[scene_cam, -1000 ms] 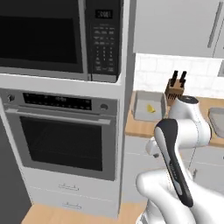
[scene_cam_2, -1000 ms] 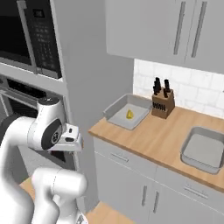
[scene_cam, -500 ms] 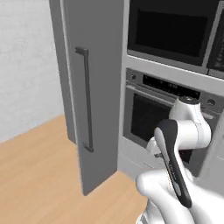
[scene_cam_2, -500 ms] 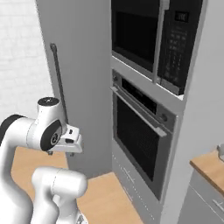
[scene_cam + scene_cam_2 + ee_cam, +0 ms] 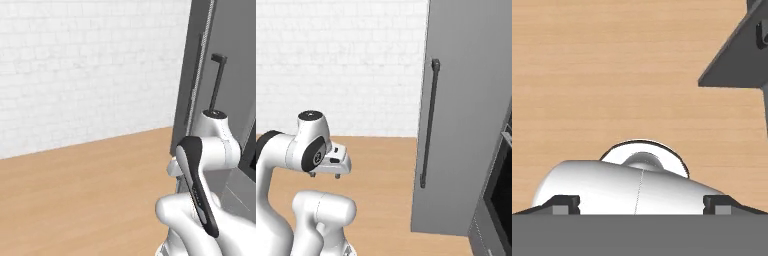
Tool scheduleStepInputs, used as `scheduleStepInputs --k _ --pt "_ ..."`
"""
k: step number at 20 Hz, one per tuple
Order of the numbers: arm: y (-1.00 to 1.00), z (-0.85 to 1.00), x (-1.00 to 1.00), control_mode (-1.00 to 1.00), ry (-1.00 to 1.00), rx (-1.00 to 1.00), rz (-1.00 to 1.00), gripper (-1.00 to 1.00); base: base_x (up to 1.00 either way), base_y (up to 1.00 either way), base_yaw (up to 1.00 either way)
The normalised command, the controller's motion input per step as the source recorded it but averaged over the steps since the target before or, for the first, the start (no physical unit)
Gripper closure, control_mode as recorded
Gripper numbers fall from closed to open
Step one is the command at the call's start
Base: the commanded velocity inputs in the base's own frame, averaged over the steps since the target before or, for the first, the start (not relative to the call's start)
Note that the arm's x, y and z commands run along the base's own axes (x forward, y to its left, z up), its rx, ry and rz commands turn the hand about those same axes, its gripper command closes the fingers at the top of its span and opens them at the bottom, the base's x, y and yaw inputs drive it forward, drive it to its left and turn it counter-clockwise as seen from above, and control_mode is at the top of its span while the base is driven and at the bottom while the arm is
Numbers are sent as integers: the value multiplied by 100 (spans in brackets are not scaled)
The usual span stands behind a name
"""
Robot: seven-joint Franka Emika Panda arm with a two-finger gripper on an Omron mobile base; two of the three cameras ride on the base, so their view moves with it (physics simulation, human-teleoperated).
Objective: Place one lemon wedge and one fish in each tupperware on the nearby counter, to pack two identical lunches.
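No readable text, label, brand, number or sign appears anywhere in these views. The white brick wall (image 5: pixel 341 60), the light wooden floor (image 5: pixel 85 200) and the tall grey cabinet door (image 5: pixel 471 100) with its dark bar handle (image 5: pixel 428 125) on the right are all plain, unmarked surfaces.
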Motion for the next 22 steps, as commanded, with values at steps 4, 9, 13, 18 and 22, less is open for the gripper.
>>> scheduleStepInputs --k 4,9,13,18,22 --pt "0 0 0 100 0 0 0 -100 54 65 69" --pt "0 0 0 100 0 0 0 -100 99 13 18" --pt "0 0 0 100 0 0 0 -100 100 8 -17" --pt "0 0 0 100 0 0 0 -100 100 23 -16" --pt "0 0 0 100 0 0 0 -100 100 35 -22"
